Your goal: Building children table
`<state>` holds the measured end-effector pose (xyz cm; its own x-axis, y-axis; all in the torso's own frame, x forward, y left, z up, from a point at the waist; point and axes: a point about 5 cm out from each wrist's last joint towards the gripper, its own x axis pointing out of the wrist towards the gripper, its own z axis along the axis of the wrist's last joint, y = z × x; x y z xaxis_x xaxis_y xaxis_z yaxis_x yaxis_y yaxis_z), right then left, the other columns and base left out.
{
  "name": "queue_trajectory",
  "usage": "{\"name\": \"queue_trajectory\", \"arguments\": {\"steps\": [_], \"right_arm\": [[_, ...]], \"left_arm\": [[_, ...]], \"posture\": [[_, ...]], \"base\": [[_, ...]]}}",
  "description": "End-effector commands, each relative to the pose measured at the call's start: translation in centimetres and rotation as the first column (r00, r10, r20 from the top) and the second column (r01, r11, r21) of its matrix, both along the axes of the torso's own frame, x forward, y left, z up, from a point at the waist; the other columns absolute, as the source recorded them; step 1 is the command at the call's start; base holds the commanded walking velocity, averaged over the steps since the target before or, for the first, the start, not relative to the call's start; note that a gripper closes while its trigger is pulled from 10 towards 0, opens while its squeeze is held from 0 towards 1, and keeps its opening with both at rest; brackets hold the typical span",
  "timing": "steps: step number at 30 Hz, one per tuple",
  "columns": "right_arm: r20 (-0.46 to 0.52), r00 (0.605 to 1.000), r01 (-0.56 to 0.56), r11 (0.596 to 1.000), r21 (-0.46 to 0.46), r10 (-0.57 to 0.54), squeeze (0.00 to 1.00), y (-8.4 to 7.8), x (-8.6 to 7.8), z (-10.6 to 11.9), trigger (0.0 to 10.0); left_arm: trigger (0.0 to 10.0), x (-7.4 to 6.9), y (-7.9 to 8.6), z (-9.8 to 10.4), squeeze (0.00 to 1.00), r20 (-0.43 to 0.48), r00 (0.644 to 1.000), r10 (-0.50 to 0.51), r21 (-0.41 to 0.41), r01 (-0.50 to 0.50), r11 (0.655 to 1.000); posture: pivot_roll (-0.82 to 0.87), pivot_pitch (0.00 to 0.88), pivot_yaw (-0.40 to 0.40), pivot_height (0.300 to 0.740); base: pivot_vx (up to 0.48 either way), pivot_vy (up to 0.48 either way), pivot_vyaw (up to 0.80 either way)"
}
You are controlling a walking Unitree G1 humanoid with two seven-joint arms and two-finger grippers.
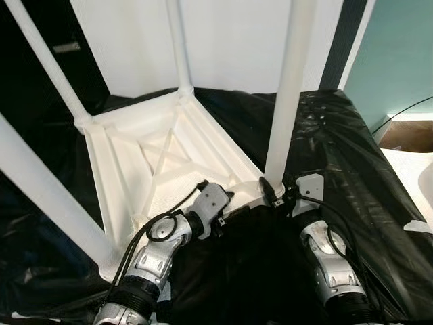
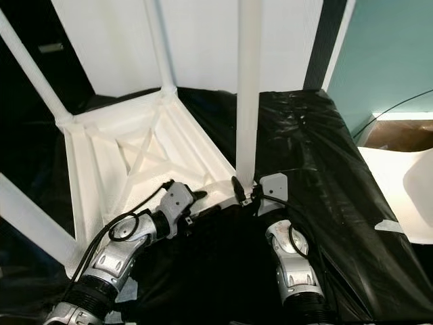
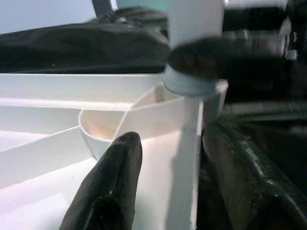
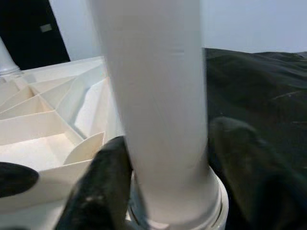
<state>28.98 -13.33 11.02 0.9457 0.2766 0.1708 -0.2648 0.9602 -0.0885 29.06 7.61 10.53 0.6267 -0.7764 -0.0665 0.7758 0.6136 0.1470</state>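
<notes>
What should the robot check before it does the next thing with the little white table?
1. Table top lies upside down on the black sheet: ok.
2. Near leg sits upright in its corner socket: ok.
3. Right gripper around that leg's base: ok.
4. Left gripper straddles the table's edge beside the socket: ok.
5. Leg fully tightened: cannot tell.

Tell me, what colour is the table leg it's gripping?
White leg, clearest in the right wrist view.
</notes>
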Motion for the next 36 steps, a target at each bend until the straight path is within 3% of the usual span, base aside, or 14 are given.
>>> {"name": "queue_trajectory", "arguments": {"steps": [1,2,3,4,8,12,18,23,29,30,31,33,34,36], "right_arm": [[0.002,1.0,0.004,1.0,-0.001,-0.004,1.0,0.0,-0.2,0.0,10.0],[0.002,1.0,0.004,1.0,-0.001,-0.004,1.0,0.0,-0.2,0.0,10.0],[0.019,1.0,-0.007,1.0,-0.021,0.007,1.0,0.2,-0.2,0.2,10.0],[0.032,0.999,-0.021,0.999,-0.042,0.022,0.0,0.4,-0.3,0.5,10.0],[0.018,1.0,-0.001,0.999,-0.051,0.002,0.0,-0.3,-0.7,0.9,10.0],[-0.014,1.0,0.027,0.997,-0.067,-0.028,0.0,-1.6,-1.6,0.7,10.0],[-0.038,0.998,0.052,0.995,-0.084,-0.056,0.0,-3.1,-3.2,0.3,10.0],[-0.044,0.996,0.069,0.993,-0.098,-0.074,0.0,-3.9,-3.8,0.2,10.0],[-0.06,0.997,0.046,0.992,-0.114,-0.053,0.0,-4.1,-4.3,0.4,10.0],[-0.067,0.997,0.037,0.993,-0.115,-0.045,0.0,-4.0,-4.4,0.4,10.0],[-0.075,0.997,0.014,0.994,-0.111,-0.022,0.0,-3.9,-4.5,0.5,10.0],[-0.075,0.997,0.014,0.994,-0.111,-0.022,0.0,-3.9,-4.5,0.5,10.0],[-0.1,0.994,-0.052,0.994,-0.101,0.042,0.62,-3.4,-4.7,0.4,10.0],[-0.1,0.994,-0.052,0.994,-0.101,0.042,0.62,-3.4,-4.7,0.4,10.0]], "left_arm": [[10.0,0.3,0.9,0.2,0.09,-0.003,0.99,0.139,-0.072,-0.139,0.988],[10.0,0.3,0.9,0.2,0.09,-0.003,0.99,0.139,-0.072,-0.139,0.988],[10.0,0.1,0.9,0.6,0.0,-0.004,0.988,0.155,-0.138,-0.155,0.978],[10.0,-0.2,0.9,0.9,0.0,-0.01,0.984,0.176,-0.2,-0.174,0.964],[10.0,-0.9,1.3,1.5,0.0,-0.035,0.973,0.229,-0.325,-0.228,0.918],[10.0,-1.9,1.7,1.5,0.0,-0.056,0.965,0.256,-0.381,-0.258,0.888],[10.0,-4.8,1.6,0.5,0.0,-0.069,0.98,0.188,-0.342,-0.2,0.918],[10.0,-6.3,2.9,0.0,0.0,-0.088,0.962,0.258,-0.33,-0.273,0.904],[10.0,-8.4,5.0,0.1,0.0,-0.124,0.903,0.411,-0.38,-0.426,0.821],[10.0,-8.8,5.4,0.2,0.0,-0.128,0.888,0.441,-0.388,-0.454,0.802],[10.0,-9.5,6.4,0.2,0.0,-0.121,0.843,0.524,-0.399,-0.525,0.752],[10.0,-9.5,6.4,0.2,0.0,-0.121,0.843,0.524,-0.399,-0.525,0.752],[10.0,-11.7,8.0,0.1,0.0,-0.115,0.743,0.659,-0.395,-0.643,0.656],[10.0,-11.7,8.0,0.1,0.0,-0.115,0.743,0.659,-0.395,-0.643,0.656]], "posture": [[0.03,0.0,0.028,0.74],[0.03,0.0,0.028,0.74],[0.02,0.0,0.03,0.74],[0.02,0.0,0.033,0.74],[0.02,0.0,0.04,0.74],[0.01,0.0,0.046,0.74],[0.0,0.0,0.055,0.74],[-0.01,0.0,0.072,0.74],[0.01,0.0,0.067,0.74],[0.01,0.0,0.067,0.74],[0.03,0.0,0.064,0.74],[0.03,0.0,0.064,0.74],[0.05,0.0,0.055,0.74],[0.05,0.0,0.055,0.74]], "base": [[0.0,0.0,0.0],[0.0,0.0,0.0],[0.0,0.0,0.0],[0.0,0.0,0.0],[0.0,0.0,0.0],[0.0,0.0,0.0],[0.0,0.0,0.0],[0.0,0.0,0.0],[0.0,0.0,0.0],[0.0,0.0,0.0],[0.0,0.0,0.0],[0.0,0.0,0.0],[0.0,0.0,0.0],[0.0,0.0,0.0]]}}
